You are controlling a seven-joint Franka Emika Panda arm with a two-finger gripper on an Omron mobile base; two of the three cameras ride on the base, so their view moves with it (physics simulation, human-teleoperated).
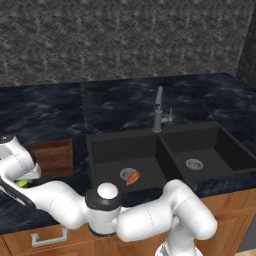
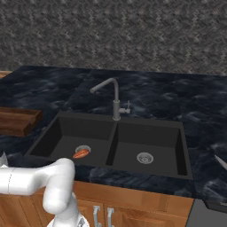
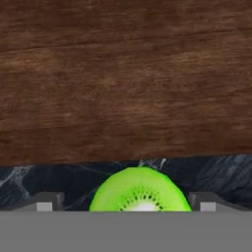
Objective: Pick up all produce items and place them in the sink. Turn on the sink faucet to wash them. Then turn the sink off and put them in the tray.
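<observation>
Over the dark counter left of the sink (image 1: 165, 150), my gripper (image 3: 126, 204) hung with its jaws spread wide around a green fruit.

Between my two fingertips (image 3: 45, 203) lay the bright green round fruit (image 3: 140, 189), cut face up with a pale centre and a ring of dark seeds, resting on the black marbled counter (image 3: 59, 179) just beside the wall of the brown wooden tray (image 3: 126, 78); nothing was clamped; from the left base view the same green piece (image 1: 22, 183) peeked out under my wrist, near the tray (image 1: 52, 157); the orange-red carrot-like piece (image 1: 133, 177) lay in the left basin, against the silver drain (image 1: 127, 173); the grey faucet (image 2: 114, 98) stood upright behind the divider, its spout angled over the left basin.
</observation>
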